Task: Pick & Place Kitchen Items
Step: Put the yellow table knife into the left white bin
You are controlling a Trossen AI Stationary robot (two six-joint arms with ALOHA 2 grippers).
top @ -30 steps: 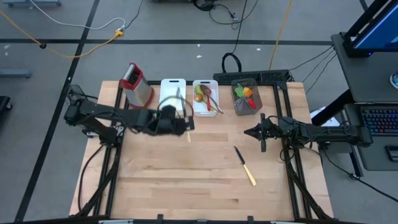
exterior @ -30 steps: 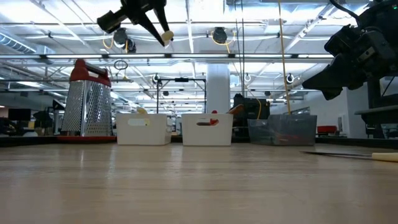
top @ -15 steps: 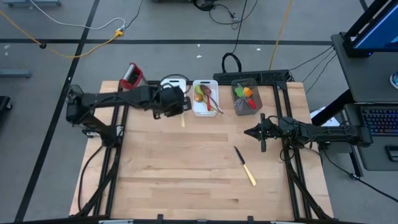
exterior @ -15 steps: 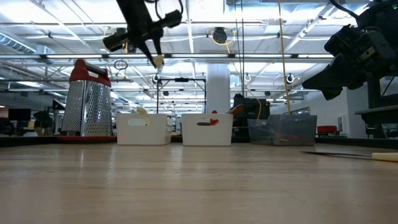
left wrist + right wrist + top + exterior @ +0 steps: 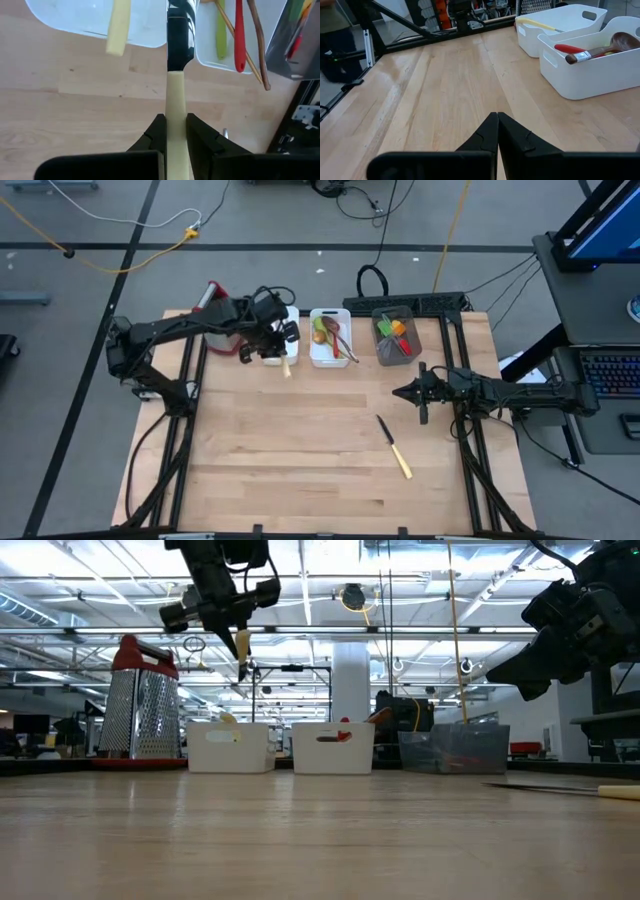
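Note:
A knife with a cream handle and a dark blade [image 5: 178, 45] hangs in my left gripper [image 5: 175, 120], which is shut on it high over the near rim of the left white tray [image 5: 75, 20]. In the high view this gripper [image 5: 272, 348] stands beside the grater [image 5: 210, 300]. Another cream-handled knife [image 5: 118, 27] lies in that tray. A third knife [image 5: 393, 446] lies flat on the table, right of the middle. My right gripper [image 5: 422, 393] waits shut at the table's right side, touching nothing. My left gripper pinches the knife's cream handle [image 5: 175, 100] between its two fingers. The knife lies along the fingers, and the blade runs on past the fingertips. The fingers slant steeply downward toward the table's far side. The knife is lifted well clear of table and trays, blade end lowest [image 5: 243, 668].
A second white tray [image 5: 330, 337] holds green, red and wooden utensils. A grey tray [image 5: 393, 335] with green, orange and red ones stands to its right. The red-topped grater stands at the far left. The near half of the table [image 5: 300, 470] is bare wood but for the third knife.
My left gripper has swung toward the table's far edge, from over the bare wood to the near rim of the left white tray, and has turned as it went. It stays shut on the knife, which travels with it, lifted clear.

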